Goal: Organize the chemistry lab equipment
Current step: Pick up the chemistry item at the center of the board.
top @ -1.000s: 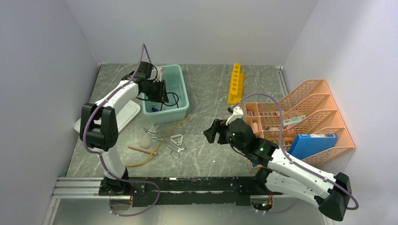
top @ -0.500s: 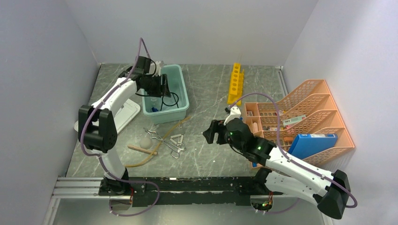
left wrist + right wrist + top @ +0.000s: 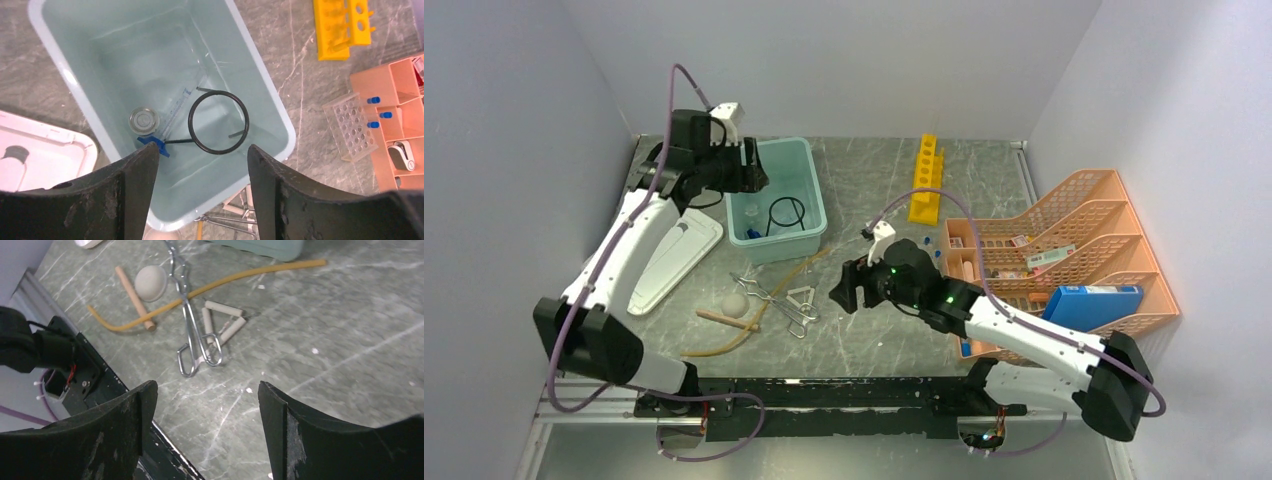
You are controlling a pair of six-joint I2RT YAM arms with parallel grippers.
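The black wire ring stand stands upright on the bottom of the pale teal tub. One of its legs points toward a small blue piece. Beside it in the tub are a round glass item and a clear marked tube. The left gripper hangs high up to the left of the ring and does not touch it. Its fingers are spread wide with nothing between them, and the ring shows in the gap.

On the table in front of the tub, the silver tongs lie across the tan rubber hose. Their handles rest over a triangle of white rods. The wooden stick lies just beside a pale round ball, and one end of it meets the hose. The right gripper is above bare table, near the handles of the tongs but apart from them. Its jaws also stand wide apart and hold nothing.

The yellow test-tube rack lies at the far side of the table, well apart from both grippers. A clear tube rack stands just beside the orange organiser. The grey-white lid lies to the left of the tub.
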